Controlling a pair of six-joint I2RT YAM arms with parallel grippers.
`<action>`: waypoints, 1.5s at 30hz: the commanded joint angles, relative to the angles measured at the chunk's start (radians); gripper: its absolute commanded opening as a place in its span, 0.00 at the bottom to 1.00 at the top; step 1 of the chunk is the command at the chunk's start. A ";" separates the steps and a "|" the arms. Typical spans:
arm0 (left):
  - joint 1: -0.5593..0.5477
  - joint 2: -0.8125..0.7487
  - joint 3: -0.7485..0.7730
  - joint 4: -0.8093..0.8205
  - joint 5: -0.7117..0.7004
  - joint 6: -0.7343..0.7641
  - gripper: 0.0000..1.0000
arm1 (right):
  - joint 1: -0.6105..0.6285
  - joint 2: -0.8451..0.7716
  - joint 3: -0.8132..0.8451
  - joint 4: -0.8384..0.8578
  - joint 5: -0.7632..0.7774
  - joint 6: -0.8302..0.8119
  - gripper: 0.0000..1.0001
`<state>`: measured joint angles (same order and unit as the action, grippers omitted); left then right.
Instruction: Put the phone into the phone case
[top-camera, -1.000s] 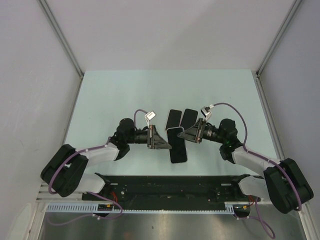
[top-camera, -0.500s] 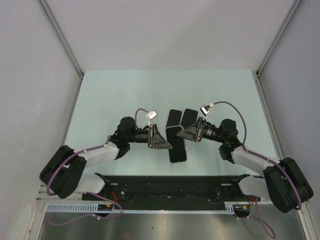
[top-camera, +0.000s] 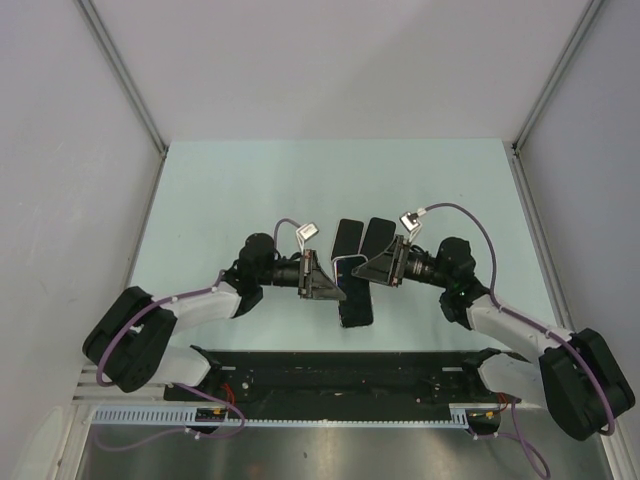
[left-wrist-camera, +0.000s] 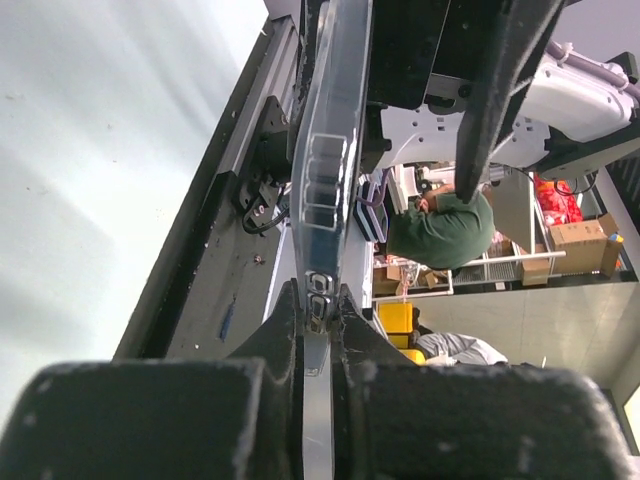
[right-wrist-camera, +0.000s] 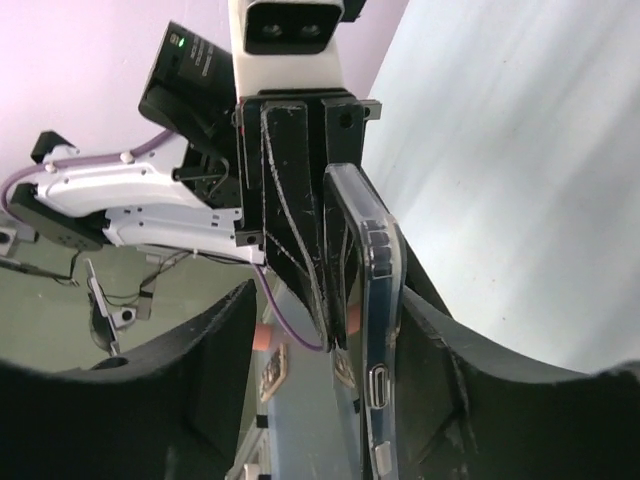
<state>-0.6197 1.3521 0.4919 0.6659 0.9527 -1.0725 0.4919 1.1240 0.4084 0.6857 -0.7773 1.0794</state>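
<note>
Centre frame, above pale table (top-camera: 250, 190): pinching clear phone case (left-wrist-camera: 328, 150) edge-on with closed left gripper (left-wrist-camera: 318, 295); straddling it with right gripper (right-wrist-camera: 335, 310) spread wide, gap on frame-left side.

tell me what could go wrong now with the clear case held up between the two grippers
1. The left gripper pinches the clear phone case only by a thin edge; with the right gripper standing open around it, the case may tilt or slip out.
2. Two dark slabs lie on the table just beyond; a dropped case might land on them.
</note>
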 joint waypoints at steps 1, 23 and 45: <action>-0.002 -0.024 0.031 0.008 -0.043 -0.017 0.00 | 0.016 -0.085 0.026 -0.054 -0.071 -0.073 0.63; 0.031 -0.076 0.016 0.050 -0.121 -0.086 0.00 | 0.048 -0.260 -0.206 -0.019 -0.027 0.037 0.55; 0.057 -0.114 0.065 -0.264 -0.100 0.151 0.00 | 0.045 -0.227 -0.175 0.055 -0.020 0.093 0.29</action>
<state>-0.5800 1.2697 0.5339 0.4557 0.8772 -1.0653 0.5304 0.9241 0.1886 0.6720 -0.7662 1.1587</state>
